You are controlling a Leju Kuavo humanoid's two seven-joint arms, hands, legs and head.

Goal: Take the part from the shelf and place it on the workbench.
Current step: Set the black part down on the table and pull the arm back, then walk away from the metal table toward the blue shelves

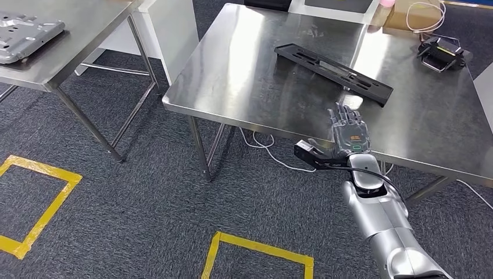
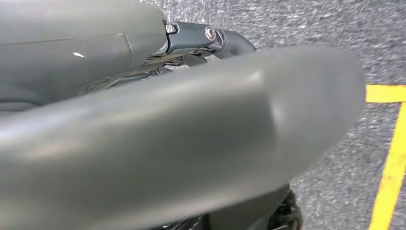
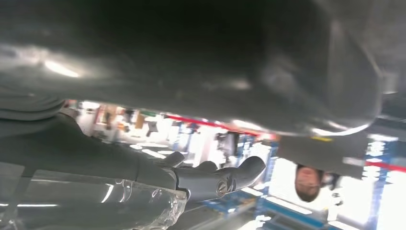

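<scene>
The part [image 1: 333,74], a long, flat black bar with slots cut along its length, is seen lying on the steel bench [image 1: 256,87] in the upper centre-right of the head view, set diagonally from upper left to lower right with its lower end toward the near edge. Its underside appears to rest flat on the steel, which suggests it has been set down where it cannot tip or slide, well inside the bench edges, so the placing step is judged done or nearly so. The right hand [image 1: 349,131] is seen just below the part's lower end, over the near edge of the bench, with its fingers stretched forward and apart and nothing held in them; whether the fingertips touch the part cannot be told, though a narrow strip of steel seems to lie between them. That flat, spread pose fits a release rather than a grasp. In the right wrist view the dark fingers [image 3: 225,177] are shown extended against a blurred, upside-down view of the room. The left hand [image 2: 206,38] is seen close up in the left wrist view above carpet marked with yellow tape [image 2: 390,158]; whether its fingers are spread or curled cannot be told. A grey metal plate [image 1: 26,35] lies on a second table in the upper left corner.
</scene>
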